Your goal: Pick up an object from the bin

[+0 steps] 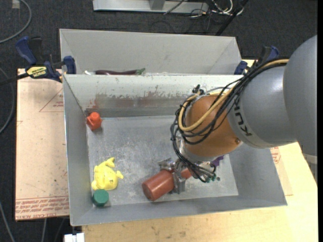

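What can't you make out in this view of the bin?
In the camera view:
The purple thing: the arm's orange cover hides all but a sliver, so its kind is unknown.
The reddish-brown cylinder: its right end is behind the pincer.
The pincer: mostly under the cover; whether it grips the cylinder is unclear.

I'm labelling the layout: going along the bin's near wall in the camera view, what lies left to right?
green cap → red cylinder → gripper
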`<move>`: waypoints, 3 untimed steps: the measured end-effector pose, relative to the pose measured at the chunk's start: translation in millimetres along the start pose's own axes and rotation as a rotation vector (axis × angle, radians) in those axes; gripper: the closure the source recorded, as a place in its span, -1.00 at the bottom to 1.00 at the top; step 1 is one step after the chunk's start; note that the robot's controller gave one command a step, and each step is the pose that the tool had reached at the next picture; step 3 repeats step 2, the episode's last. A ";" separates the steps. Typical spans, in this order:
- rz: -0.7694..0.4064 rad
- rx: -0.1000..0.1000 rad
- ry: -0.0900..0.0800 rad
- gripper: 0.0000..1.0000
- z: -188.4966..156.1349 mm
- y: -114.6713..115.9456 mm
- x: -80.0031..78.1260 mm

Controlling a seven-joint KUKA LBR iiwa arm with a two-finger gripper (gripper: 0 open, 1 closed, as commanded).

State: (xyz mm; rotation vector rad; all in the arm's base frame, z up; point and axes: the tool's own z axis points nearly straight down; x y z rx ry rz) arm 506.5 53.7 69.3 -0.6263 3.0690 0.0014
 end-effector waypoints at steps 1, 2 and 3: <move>-0.383 -0.001 -0.001 1.00 -135.5 -29.2 4.0; -0.488 -0.001 -0.002 1.00 -173.4 -37.5 5.0; -0.488 -0.001 -0.002 1.00 -173.4 -37.5 5.0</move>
